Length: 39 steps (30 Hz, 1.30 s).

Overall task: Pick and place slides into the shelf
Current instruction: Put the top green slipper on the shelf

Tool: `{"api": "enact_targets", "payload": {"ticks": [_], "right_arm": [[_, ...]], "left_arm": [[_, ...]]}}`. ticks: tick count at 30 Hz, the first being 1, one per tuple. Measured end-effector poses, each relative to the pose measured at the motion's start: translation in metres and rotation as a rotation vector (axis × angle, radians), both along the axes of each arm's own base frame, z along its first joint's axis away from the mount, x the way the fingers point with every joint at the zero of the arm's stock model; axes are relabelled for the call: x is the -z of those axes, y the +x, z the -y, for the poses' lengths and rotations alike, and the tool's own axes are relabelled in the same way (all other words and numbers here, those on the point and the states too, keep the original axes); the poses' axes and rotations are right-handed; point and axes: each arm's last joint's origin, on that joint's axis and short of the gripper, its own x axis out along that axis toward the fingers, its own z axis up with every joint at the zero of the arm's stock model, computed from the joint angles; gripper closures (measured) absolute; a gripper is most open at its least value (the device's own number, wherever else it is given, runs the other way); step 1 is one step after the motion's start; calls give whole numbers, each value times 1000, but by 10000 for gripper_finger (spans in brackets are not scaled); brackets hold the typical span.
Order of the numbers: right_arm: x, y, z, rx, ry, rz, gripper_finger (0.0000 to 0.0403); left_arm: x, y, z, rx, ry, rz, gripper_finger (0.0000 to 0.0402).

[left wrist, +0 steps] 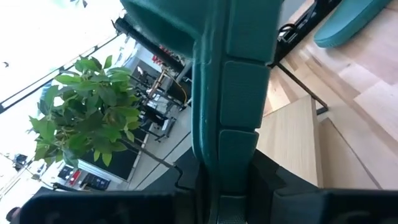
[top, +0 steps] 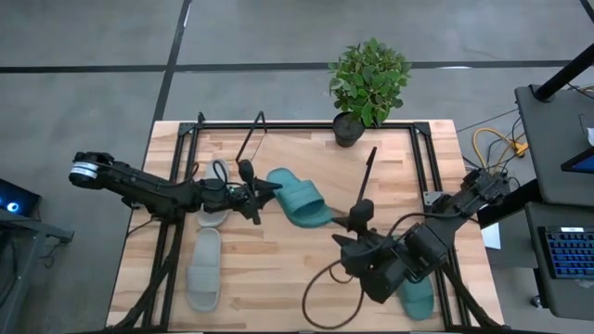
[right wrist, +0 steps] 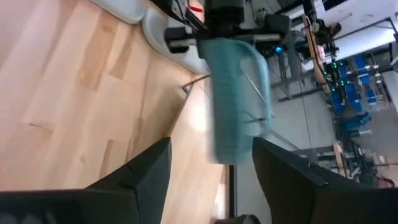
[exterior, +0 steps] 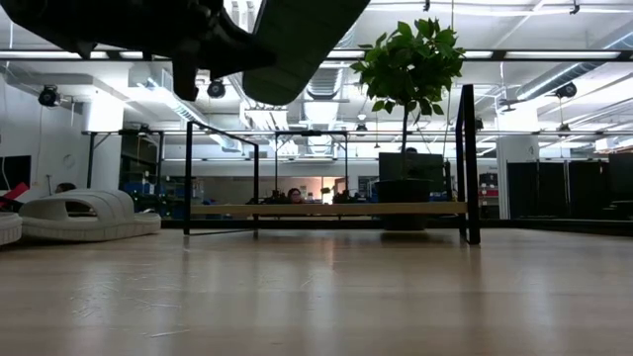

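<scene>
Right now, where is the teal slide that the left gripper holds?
In the high view, the teal slide is mid-table, shelf-side, in the left gripper, near the grey slide.

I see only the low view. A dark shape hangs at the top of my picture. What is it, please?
Observer: It is a teal slide, held off the table by the left claw.
Operator: Does the right claw hold it also?
Observer: No. The right claw is open, and its fingers do not touch that slide.
Operator: Where is the other teal one?
Observer: The second teal slide lies on the table under the right arm.
</scene>
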Motion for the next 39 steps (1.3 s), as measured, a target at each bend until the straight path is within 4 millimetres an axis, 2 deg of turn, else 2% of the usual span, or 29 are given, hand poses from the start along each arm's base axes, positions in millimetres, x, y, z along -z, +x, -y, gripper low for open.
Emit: {"api": "enact_targets", "payload": {"ticks": [8, 21, 26, 32, 39], "right_arm": [[0, 8, 13, 51, -7, 5, 188], [1, 13, 21, 73, 46, -4, 193], [3, 13, 21, 61, 52, -22, 241], [11, 17, 24, 49, 83, -64, 362], [16, 19, 24, 65, 20, -43, 365]], "left_arm": [[3, 5, 2, 28, -2, 4, 353], [-1, 6, 2, 42, -1, 20, 354], [-2, 6, 2, 43, -1, 25, 354], [-4, 7, 2, 49, 3, 53, 354], [-5, 6, 2, 48, -13, 64, 354]]}}
